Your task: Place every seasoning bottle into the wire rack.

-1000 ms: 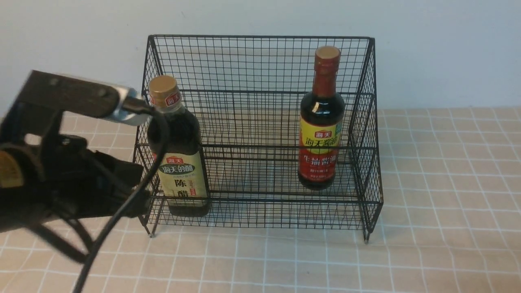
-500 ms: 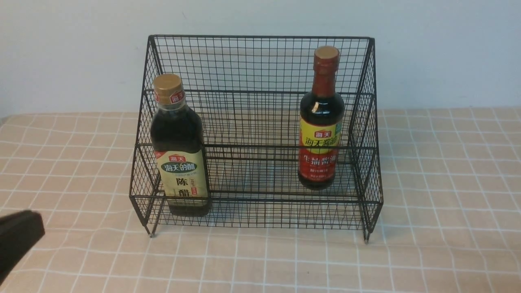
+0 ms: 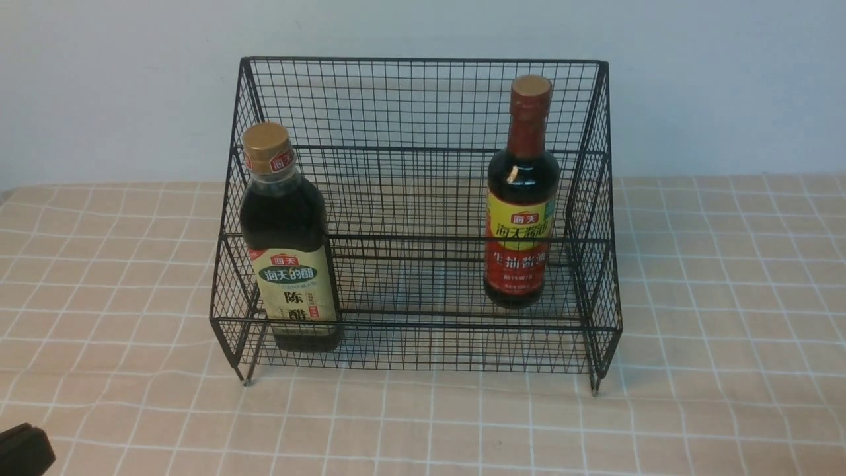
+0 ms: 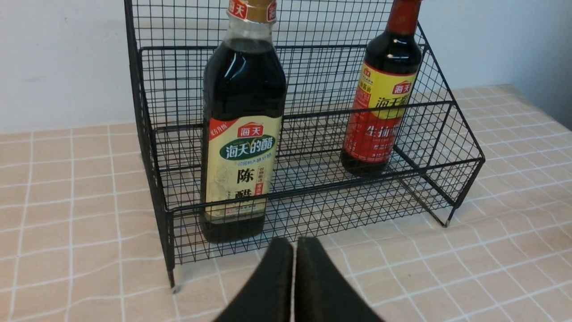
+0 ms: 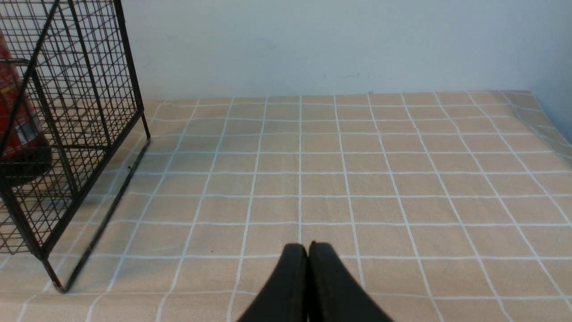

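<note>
The black wire rack stands at the back of the checked cloth. On its lower front tier, at the left end, stands the squarish gold-capped bottle with the beige-green label. The round red-capped bottle stands upright toward the rack's right end. Both bottles show in the left wrist view too, the gold-capped bottle and the red-capped bottle inside the rack. My left gripper is shut and empty, well above the table in front of the rack. My right gripper is shut and empty, over the cloth to the right of the rack.
A beige checked tablecloth covers the table. A pale wall rises directly behind the rack. A dark corner of my left arm shows at the lower left edge of the front view.
My left arm has pulled back from beside the gold-capped bottle, down and to the left, almost out of the front view. Both bottles stay upright in the rack.
</note>
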Tool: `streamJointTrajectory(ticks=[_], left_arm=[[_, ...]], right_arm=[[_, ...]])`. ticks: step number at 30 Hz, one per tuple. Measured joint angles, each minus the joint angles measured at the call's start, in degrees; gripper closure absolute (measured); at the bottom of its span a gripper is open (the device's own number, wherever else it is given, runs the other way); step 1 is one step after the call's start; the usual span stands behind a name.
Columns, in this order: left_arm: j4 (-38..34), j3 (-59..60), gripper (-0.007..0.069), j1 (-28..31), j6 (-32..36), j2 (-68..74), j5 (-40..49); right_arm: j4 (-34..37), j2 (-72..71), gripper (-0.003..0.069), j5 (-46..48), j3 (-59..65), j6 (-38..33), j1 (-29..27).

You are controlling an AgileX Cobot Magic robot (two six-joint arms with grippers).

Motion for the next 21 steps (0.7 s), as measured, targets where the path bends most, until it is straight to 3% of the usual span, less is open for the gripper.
streamJointTrajectory(ticks=[6, 16, 21], left_arm=[[4.3, 2.1, 0.0631, 0.6, 0.2, -0.4, -1.2], [5.9, 18.9, 0.0631, 16.4, 4.7, -6.2, -11.7], [6.1, 25.5, 0.0631, 19.5, 7.3, -6.2, -13.9]], right_arm=[[0.0, 0.0, 0.0673, 0.0, 0.0, 0.0, 0.0], [0.0, 0.0, 0.0673, 0.0, 0.0, 0.0, 0.0], [0.0, 0.0, 0.0673, 0.0, 0.0, 0.0, 0.0]])
